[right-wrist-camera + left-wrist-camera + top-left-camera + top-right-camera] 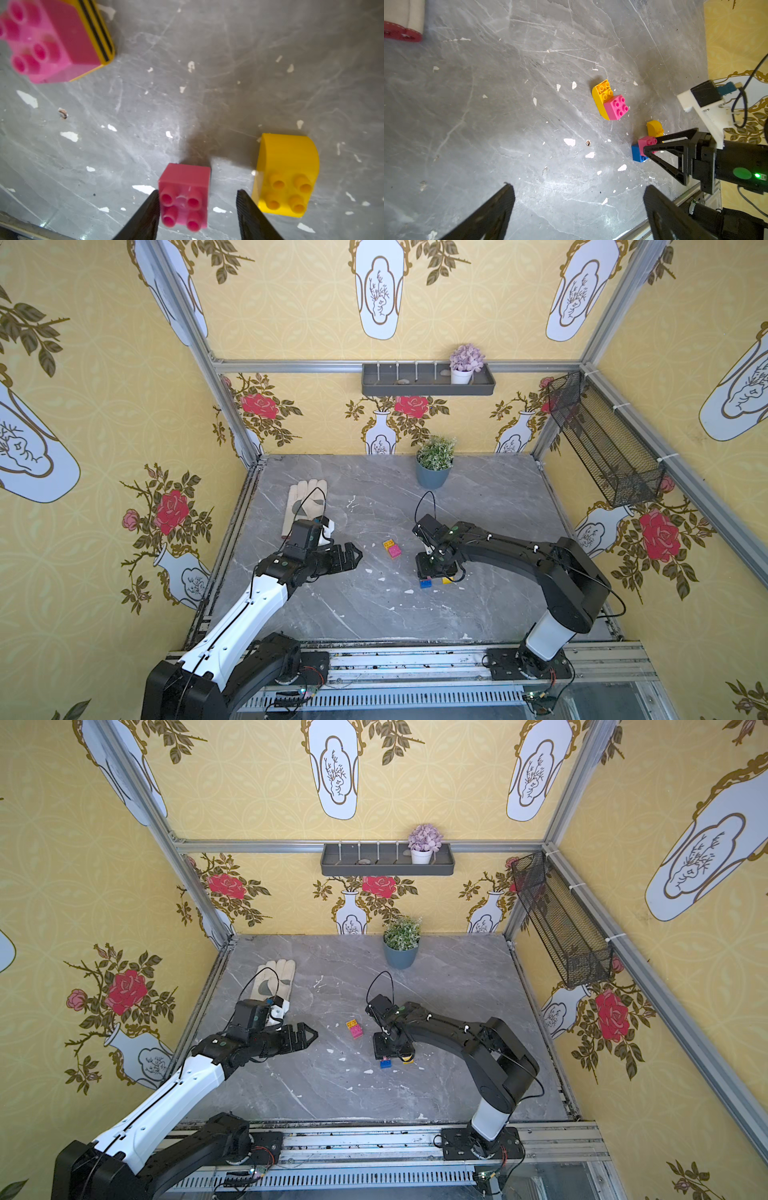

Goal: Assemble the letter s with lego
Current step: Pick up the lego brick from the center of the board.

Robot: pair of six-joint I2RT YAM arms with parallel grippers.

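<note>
Right gripper (197, 191): jaws parted astride pink brick (184, 182), gripping nothing | pink brick sits on blue brick (636, 151), yellow brick (287, 162) just beside pink brick | step: likely pink-on-blue join done | next: you close on pink brick, then let go | left gripper (579, 185) gapes wide.

The grey table (374, 614) carries a glove (305, 502), a potted plant (432, 475), a joined yellow-pink pair (392, 548), a blue brick (424, 583) and a yellow brick (447, 580).

The left arm (237, 618) is black with a white forearm, the right arm (544, 635) black with a white lower link; both carry thin black cables (417, 512), green dots (285, 563) and ribbed fingers (249, 218).
</note>
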